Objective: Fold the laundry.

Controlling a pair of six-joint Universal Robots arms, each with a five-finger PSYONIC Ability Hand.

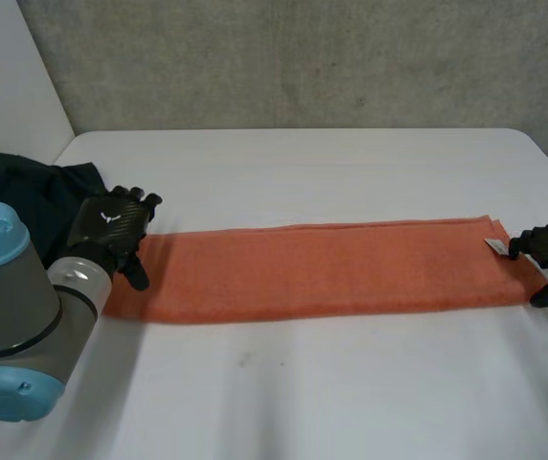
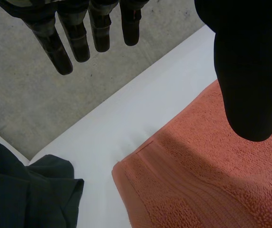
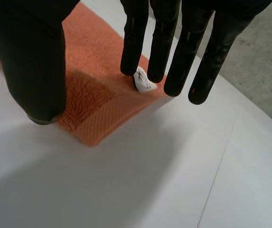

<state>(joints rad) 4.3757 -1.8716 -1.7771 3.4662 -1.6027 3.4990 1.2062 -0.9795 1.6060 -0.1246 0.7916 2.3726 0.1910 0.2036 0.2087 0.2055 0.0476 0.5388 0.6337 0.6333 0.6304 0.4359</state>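
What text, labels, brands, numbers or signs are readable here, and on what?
No legible words or numbers.
White tag on the orange towel, by the right hand: dark marks, too small to read.
Left hand: small white emblem on its back, no letters.

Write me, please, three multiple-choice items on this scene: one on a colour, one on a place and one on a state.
1. What colour is the towel? A blue; B orange; C white.
2. Where does the dark garment lie? A beside the left hand; B on the towel; C under the towel.
3. How is the left hand? A shut on the towel; B shut, empty; C open.
Key: 1 B, the long folded strip is orange; 2 A, it is bunched by that hand; 3 C, its fingers are straight, holding nothing.
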